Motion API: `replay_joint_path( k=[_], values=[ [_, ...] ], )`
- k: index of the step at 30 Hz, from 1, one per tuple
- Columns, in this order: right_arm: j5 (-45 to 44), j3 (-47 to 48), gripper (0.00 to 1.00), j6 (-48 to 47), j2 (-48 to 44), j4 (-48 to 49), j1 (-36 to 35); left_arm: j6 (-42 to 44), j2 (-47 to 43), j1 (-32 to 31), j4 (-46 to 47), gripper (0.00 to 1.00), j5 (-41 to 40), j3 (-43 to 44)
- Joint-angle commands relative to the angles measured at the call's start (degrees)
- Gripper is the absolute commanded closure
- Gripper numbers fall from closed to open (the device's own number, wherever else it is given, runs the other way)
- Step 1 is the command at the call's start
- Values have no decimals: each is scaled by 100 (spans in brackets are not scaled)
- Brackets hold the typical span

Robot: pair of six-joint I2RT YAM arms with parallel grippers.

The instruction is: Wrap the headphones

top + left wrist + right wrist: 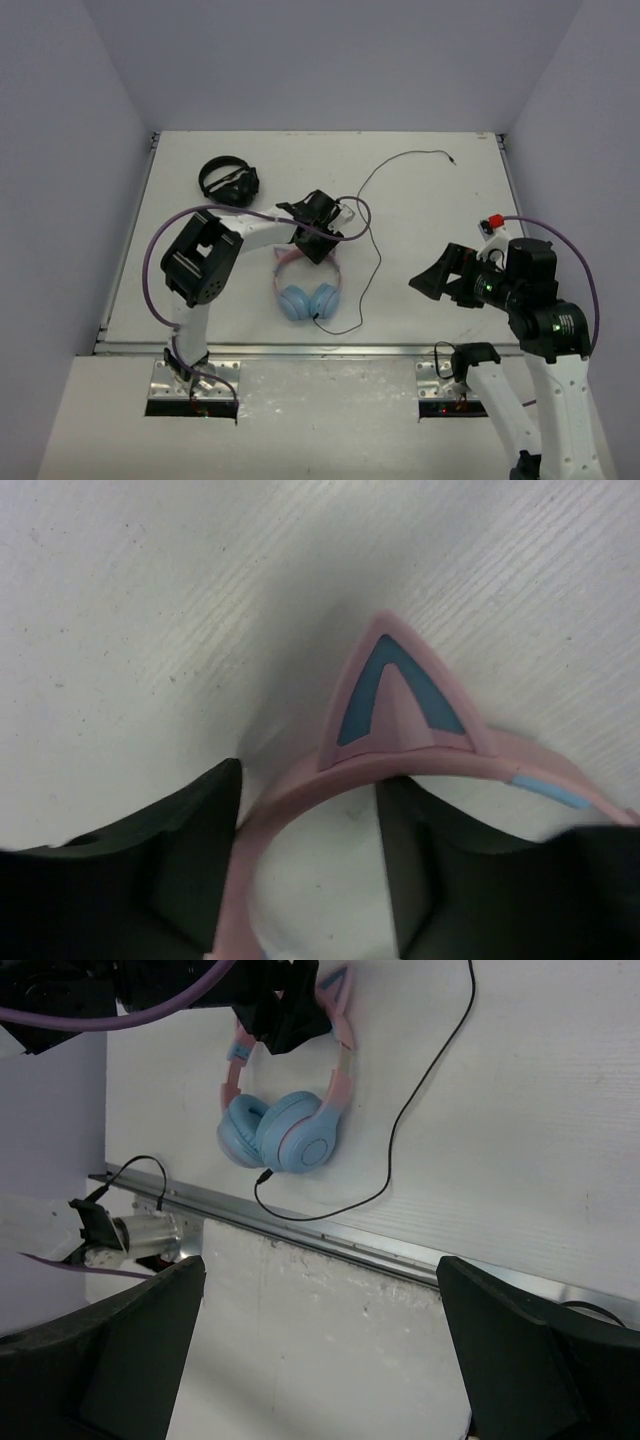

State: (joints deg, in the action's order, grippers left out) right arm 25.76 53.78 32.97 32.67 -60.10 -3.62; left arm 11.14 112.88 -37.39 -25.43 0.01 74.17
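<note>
The headphones (307, 300) lie near the table's front edge, with the light-blue earcups toward me and the pink cat-ear headband (400, 770) pointing away. Their thin black cable (375, 250) runs from the earcups in a long loop toward the back right. My left gripper (308, 252) is down over the top of the headband, open. In the left wrist view one finger (190, 830) touches the band's outer side, the other finger (420, 860) sits under the band, and bare table shows between them. My right gripper (425, 283) hangs open and empty at the front right, and its camera sees the headphones (290, 1130).
All-black headphones (228, 181) lie at the back left. A small red-and-white piece is part of my right arm's wrist. The metal rail (350, 1240) marks the table's front edge, and the cable's free end (452, 160) rests at the back right.
</note>
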Motion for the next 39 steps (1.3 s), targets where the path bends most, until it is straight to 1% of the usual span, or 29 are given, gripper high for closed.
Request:
replay_joint_path(
  k=[1, 3, 5, 6, 7, 9, 11, 12, 14, 15, 16, 17, 18, 19, 20, 21, 24, 26, 28, 29, 31, 36, 38, 39],
  values=[
    [70, -8, 1, -54, 56, 165, -43, -163, 208, 100, -172, 52, 394, 36],
    [35, -25, 1, -63, 30, 182, -43, -339, 191, 161, -243, 77, 604, -34],
    [-44, -130, 1, -63, -23, 226, -43, -646, 59, 240, -313, 88, 798, -218],
    [-71, -174, 1, -63, -84, 287, -43, -709, -11, 232, -348, 97, 773, -419],
    [-88, -314, 1, -54, -111, 331, -43, -788, -203, 223, -357, 99, 738, -534],
    [-97, -455, 1, -36, -190, 567, -43, -1034, -432, 197, -445, 100, 483, -824],
    [16, -666, 1, -124, -225, 831, -43, -1394, -889, 109, -567, 100, 211, -957],
    [182, -797, 1, -229, -269, 1198, -43, -1491, -1247, 57, -725, 100, -103, -1027],
    [420, -913, 1, -396, -296, 1648, -43, -1893, -1618, -49, -945, 100, -596, -1036],
    [665, -965, 1, -562, -296, 2137, -51, -2061, -1811, -67, -1164, 100, -755, -1028],
    [780, -1035, 1, -659, -270, 2377, -51, -2254, -2231, -84, -1279, 100, -896, -1001],
    [929, -1071, 1, -782, -226, 2641, -51, -2587, -2461, -85, -1402, 100, -1115, -984],
    [1175, -1097, 1, -1079, -182, 3087, -51, -2747, -2664, -85, -1612, 100, -1204, -923],
    [1273, -1132, 1, -1256, -112, 3257, -51, -3001, -3049, -93, -1727, 100, -1266, -870],
    [1335, -1107, 1, -1441, 124, 3363, -51, -3142, -3235, -85, -1859, 100, -1371, -800],
    [1370, -1080, 1, -1825, 274, 3460, -60, -3240, -3516, -85, -2078, 100, -1572, -660],
    [1528, -879, 4, -2503, 1047, 3382, -121, -3398, -3834, -85, -2430, 100, -1618, -291],
    [1398, -668, 7, -2620, 1538, 3408, -165, -3434, -3870, -85, -2624, 100, -1670, -88],
    [1205, -387, 8, -2568, 1734, 3513, -280, -3478, -3879, -85, -3028, 100, -1811, 246],
    [1064, -325, 7, -2542, 1769, 3609, -384, -3504, -3905, -85, -3134, 100, -1986, 351],
    [975, -228, 4, -2567, 1813, 3961, -508, -3557, -4002, -85, -3380, 100, -2057, 641],
    [659, 89, 4, -2919, 2480, 3970, -763, -3741, -4195, -85, -3723, 100, -1909, 1415],
    [789, -103, 6, -2701, 2578, 4329, -790, -3838, -4265, -85, -3820, 99, -1856, 1749],
    [938, -165, 9, -2604, 2657, 4444, -790, -3943, -4283, -85, -3846, 100, -1847, 1863]
  ],
)
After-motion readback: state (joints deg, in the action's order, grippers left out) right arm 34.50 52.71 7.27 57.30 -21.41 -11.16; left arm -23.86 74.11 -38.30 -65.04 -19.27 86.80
